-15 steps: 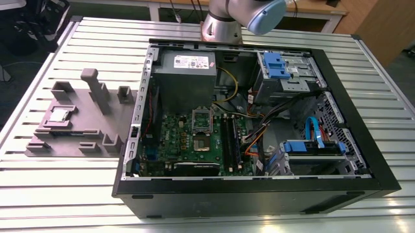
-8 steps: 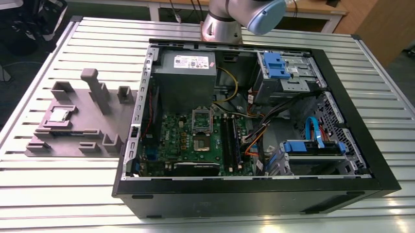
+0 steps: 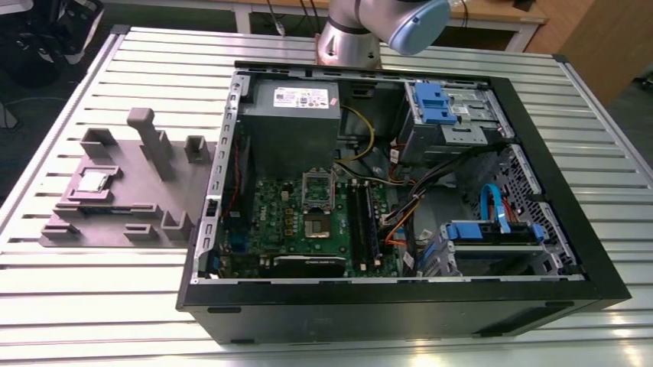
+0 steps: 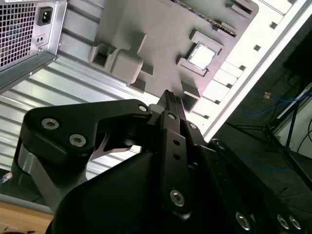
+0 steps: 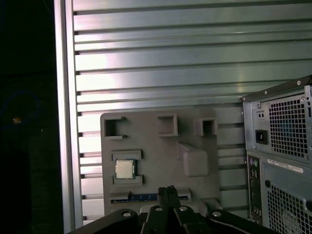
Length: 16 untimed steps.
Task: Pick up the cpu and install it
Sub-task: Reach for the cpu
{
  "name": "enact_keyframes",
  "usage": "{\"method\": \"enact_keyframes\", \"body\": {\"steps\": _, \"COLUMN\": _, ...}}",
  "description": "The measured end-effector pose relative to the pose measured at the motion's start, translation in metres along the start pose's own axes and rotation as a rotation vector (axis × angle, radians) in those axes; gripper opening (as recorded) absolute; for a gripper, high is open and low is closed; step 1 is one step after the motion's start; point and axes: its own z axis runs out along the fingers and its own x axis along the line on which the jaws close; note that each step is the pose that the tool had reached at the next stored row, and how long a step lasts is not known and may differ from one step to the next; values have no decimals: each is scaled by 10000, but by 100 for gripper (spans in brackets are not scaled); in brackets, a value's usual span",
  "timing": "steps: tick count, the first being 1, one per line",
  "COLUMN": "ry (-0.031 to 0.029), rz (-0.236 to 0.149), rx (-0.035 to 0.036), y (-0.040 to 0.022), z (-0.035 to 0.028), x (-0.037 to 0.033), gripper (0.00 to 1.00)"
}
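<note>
A small, flat, square cpu with a shiny silver-grey metal top [image 3: 95, 181] is seen lying in a shallow square recess of a grey moulded plastic fixture tray [image 3: 138, 191]. The tray is set on a slatted aluminium table [image 3: 82, 290], just beside the outer wall of a large black computer case with its side removed [image 3: 408, 306], on the exterior view's left. The cpu is seated flat, framed by low raised grey walls, and is kept well apart from the green motherboard [image 3: 275, 222] mounted inside the case. On that motherboard a silver rectangular socket frame [image 3: 318, 186] is visible, and a grey power supply box with a white label [image 3: 296, 99] is placed beyond it at the far end of the case. A silver and pale blue robot arm [image 3: 372, 27] is seen at the far edge of the table. In both wrist views the black gripper [image 5: 168, 191] [image 4: 170, 96] is shown clenched, its fingertips pressed together and nothing grasped between them. It is held apart from the tray, and neither the tray nor the cpu is touched. The perforated grey rear panel of the case [image 5: 285, 146] is seen beside the tray in the first wrist view.
</note>
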Motion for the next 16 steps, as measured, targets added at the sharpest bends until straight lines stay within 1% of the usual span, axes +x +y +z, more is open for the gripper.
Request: {"method": "enact_keyframes", "body": {"steps": 16, "ry": -1, "rz": -1, "rx": 0, "y": -7, "z": -1, "x": 88, "gripper": 11}}
